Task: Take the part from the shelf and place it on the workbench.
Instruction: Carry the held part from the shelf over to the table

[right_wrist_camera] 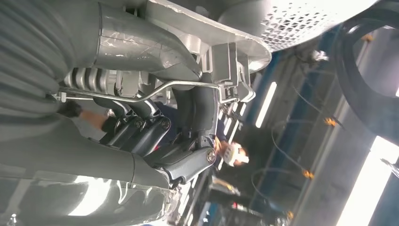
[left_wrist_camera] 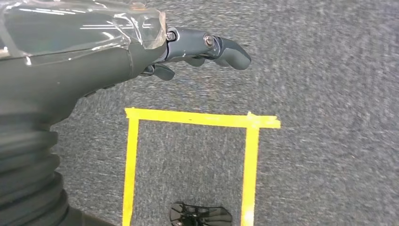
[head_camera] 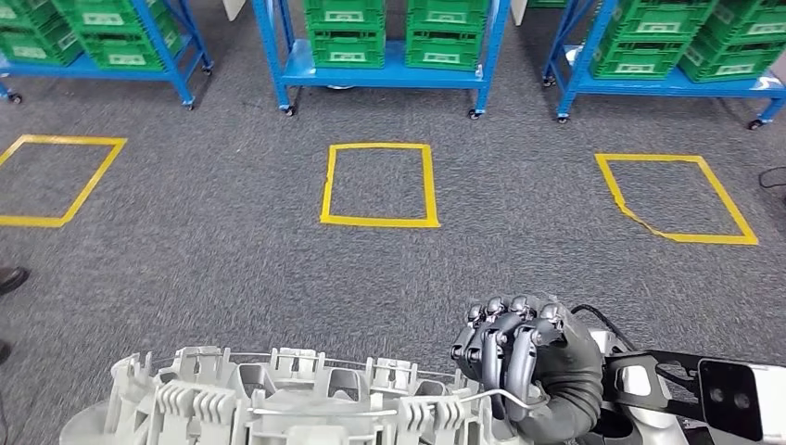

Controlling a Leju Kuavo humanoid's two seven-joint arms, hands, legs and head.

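The part (head_camera: 278, 403) is a long light-grey plastic moulding with ribs, clips and a thin wire rod. It lies across the bottom of the head view, low in front of me. My right hand (head_camera: 528, 371) grips its right end, with the dark fingers curled over the edge. The right wrist view shows those fingers (right_wrist_camera: 155, 136) wrapped around the part (right_wrist_camera: 226, 61) and its wire rod. My left hand (left_wrist_camera: 207, 47) hangs above the carpet with its fingers stretched out and nothing in it.
Blue wheeled shelves (head_camera: 389, 74) stacked with green crates (head_camera: 345, 32) line the far side. Yellow tape squares (head_camera: 380, 184) mark the grey carpet, and one square (left_wrist_camera: 190, 120) lies under my left hand. A person's shoe (head_camera: 11, 278) shows at the left edge.
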